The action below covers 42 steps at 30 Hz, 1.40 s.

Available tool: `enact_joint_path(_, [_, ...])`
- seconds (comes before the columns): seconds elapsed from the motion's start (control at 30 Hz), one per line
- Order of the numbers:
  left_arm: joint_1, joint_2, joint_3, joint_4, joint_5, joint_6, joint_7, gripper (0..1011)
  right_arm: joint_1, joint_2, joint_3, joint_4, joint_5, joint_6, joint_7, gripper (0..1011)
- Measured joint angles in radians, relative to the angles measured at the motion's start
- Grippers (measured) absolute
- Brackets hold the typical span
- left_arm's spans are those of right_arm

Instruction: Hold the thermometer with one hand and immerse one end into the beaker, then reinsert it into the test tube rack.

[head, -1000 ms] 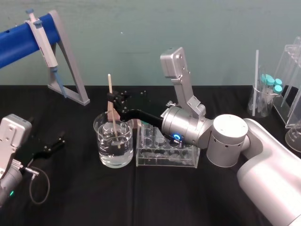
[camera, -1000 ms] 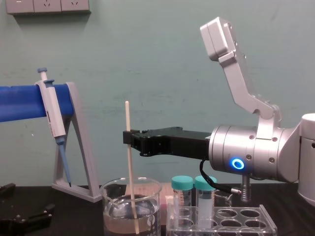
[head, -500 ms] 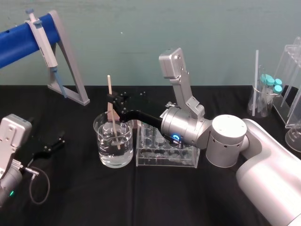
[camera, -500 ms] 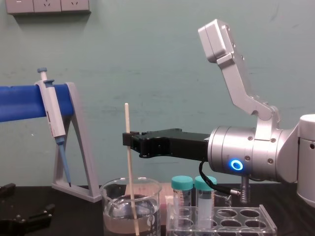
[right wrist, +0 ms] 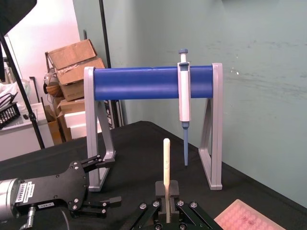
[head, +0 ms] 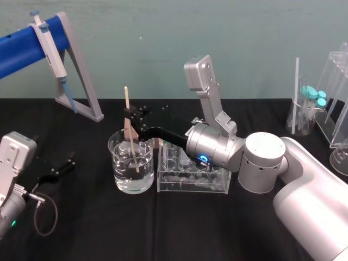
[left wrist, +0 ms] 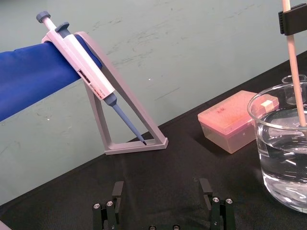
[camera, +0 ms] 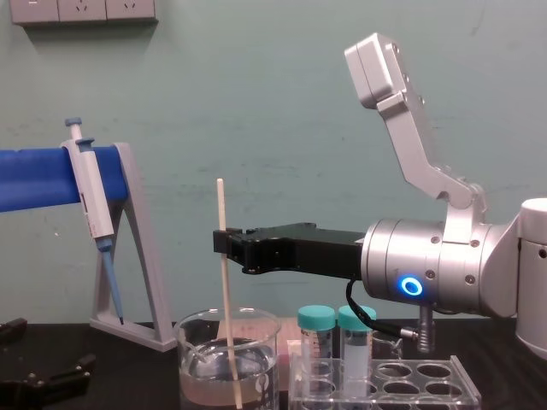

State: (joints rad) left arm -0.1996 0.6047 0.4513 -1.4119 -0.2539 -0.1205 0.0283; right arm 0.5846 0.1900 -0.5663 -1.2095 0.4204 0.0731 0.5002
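- The right gripper (head: 131, 113) reaches out level above the beaker (head: 118, 145), its narrow black jaws pinching the thermometer (head: 131, 142) on its upper part.
- The thermometer (camera: 226, 307) stands nearly upright with a slight lean. Its lower end is under the water (camera: 205, 389) inside the beaker (camera: 192, 342), and its top rises above the jaws.
- From the right wrist, the rod (right wrist: 166, 160) stands up between the closed fingers (right wrist: 158, 207).
- The rack (head: 193, 184) sits on the black table (head: 179, 228) just beside the beaker, on the robot's right. Two teal-capped tubes (camera: 318, 342) stand in its holes at the end nearest the beaker.
- A pink box (left wrist: 230, 125) lies behind the beaker (left wrist: 276, 158).
- Farther off, a pipette (head: 48, 46) hangs on a blue-barred stand (head: 81, 81) at the table's far left.
- The left gripper (head: 69, 162) rests low by the table's left edge, well apart from the beaker, its fingers (left wrist: 117, 190) spread and holding nothing.
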Motion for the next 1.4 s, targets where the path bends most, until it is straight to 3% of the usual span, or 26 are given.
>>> enact_joint_path(1.4, [0.000,0.000,0.000,0.000,0.000,0.000,0.000,1004,0.000,0.000,0.000,-0.001,0.001,-0.001,0.001,44])
